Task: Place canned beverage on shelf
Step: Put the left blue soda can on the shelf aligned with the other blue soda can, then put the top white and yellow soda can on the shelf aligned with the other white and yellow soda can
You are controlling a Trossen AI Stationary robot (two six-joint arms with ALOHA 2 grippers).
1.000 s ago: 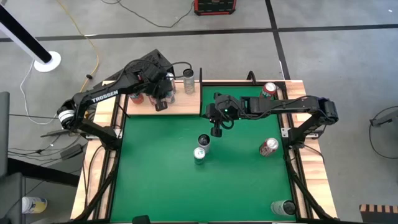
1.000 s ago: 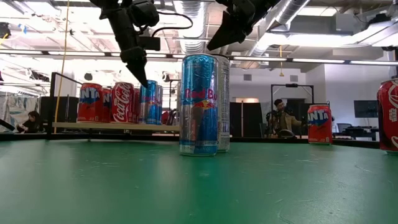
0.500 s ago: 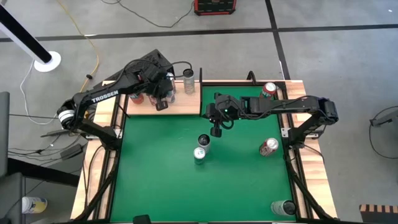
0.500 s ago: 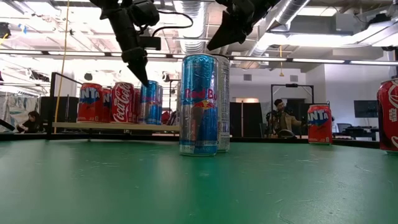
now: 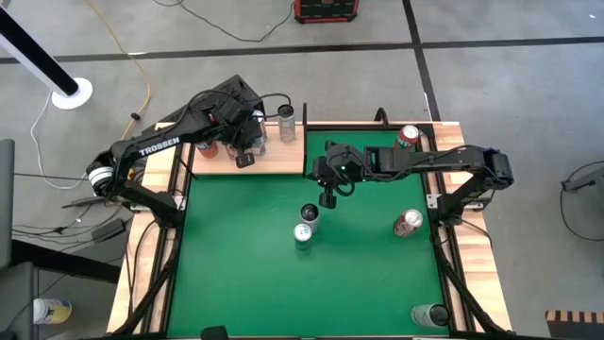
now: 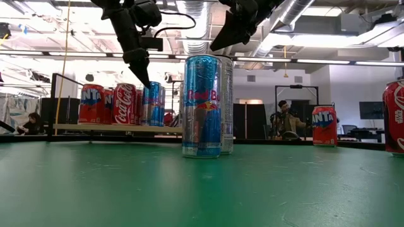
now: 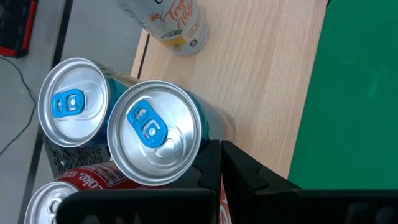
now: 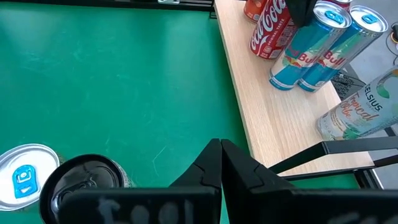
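The shelf is a pale wooden board at the table's far left. Several cans stand upright on it, among them two blue ones, a red Coca-Cola can and a pale can. My left gripper hangs shut above the shelf's near edge, just beside the blue cans, holding nothing. My right gripper hangs shut over the green table. Below and in front of it stand two slim cans, one with a dark top and one with a blue tab.
A red can stands on the table at the right, an orange can at the far right corner and another can at the near right corner. The green near left lies bare. A person sits in the room beyond.
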